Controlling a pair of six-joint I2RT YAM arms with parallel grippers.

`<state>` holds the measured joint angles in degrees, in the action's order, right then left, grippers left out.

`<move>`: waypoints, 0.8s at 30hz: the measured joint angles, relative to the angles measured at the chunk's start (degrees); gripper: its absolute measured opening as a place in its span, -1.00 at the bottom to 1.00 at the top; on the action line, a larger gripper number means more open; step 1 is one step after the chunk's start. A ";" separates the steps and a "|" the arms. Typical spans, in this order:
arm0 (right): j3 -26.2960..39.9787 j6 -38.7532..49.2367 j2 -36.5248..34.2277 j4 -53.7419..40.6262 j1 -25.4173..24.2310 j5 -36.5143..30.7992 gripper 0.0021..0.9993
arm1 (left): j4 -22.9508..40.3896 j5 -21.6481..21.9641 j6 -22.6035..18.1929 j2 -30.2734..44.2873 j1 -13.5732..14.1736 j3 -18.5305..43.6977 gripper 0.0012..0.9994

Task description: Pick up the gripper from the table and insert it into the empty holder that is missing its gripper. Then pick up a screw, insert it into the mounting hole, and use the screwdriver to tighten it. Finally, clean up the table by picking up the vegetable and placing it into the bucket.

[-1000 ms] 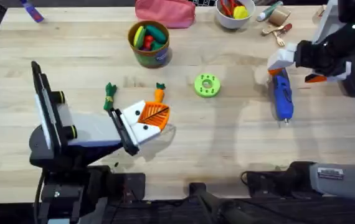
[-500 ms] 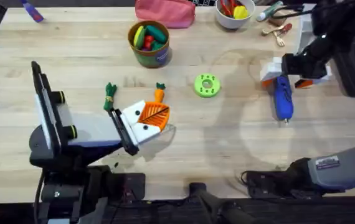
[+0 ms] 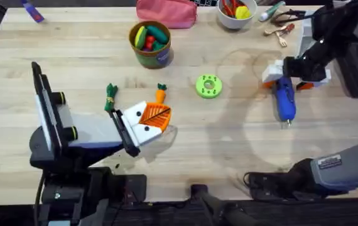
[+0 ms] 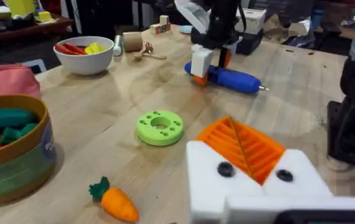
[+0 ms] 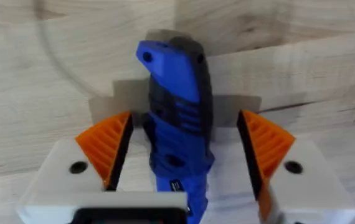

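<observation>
A pale wooden table (image 3: 72, 44) with visible grain carries everything. On it lie a slim blue pen-shaped screwdriver (image 3: 285, 100) at the right, a green ring-shaped plastic disc (image 3: 208, 86) near the middle, a tiny orange toy carrot with a green leafy top (image 3: 160, 94) and a small green leafy toy (image 3: 110, 96) to its left. Along the far side stand a round olive-green bucket holding toy vegetables (image 3: 150, 43), a pink pouch (image 3: 166, 12) and a white bowl (image 3: 237, 12).

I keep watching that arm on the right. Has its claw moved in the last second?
Yes. The right gripper has shifted left along the table, closing over the back end of the blue screwdriver, which lies where it was.
</observation>
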<state>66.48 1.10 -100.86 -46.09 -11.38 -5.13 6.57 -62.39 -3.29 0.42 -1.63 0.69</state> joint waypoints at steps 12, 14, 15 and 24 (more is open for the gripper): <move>-0.07 0.62 -0.26 0.04 0.00 -0.25 -0.11 | 0.00 0.00 0.00 -0.02 0.00 0.00 -0.98; -0.07 0.73 -0.26 0.21 -0.04 -0.25 -0.63 | 0.00 0.00 0.00 -0.01 0.00 0.00 -0.98; -0.10 0.74 -0.30 0.24 -0.06 -0.50 -0.86 | 0.00 0.00 0.00 -0.02 0.00 0.00 -0.98; -0.26 0.60 -0.48 0.23 0.25 -0.23 -0.96 | 0.00 0.00 0.00 -0.01 0.00 0.00 -0.98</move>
<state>66.22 1.70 -101.34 -45.86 -11.12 -5.36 6.57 -62.39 -3.29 0.42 -1.63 0.69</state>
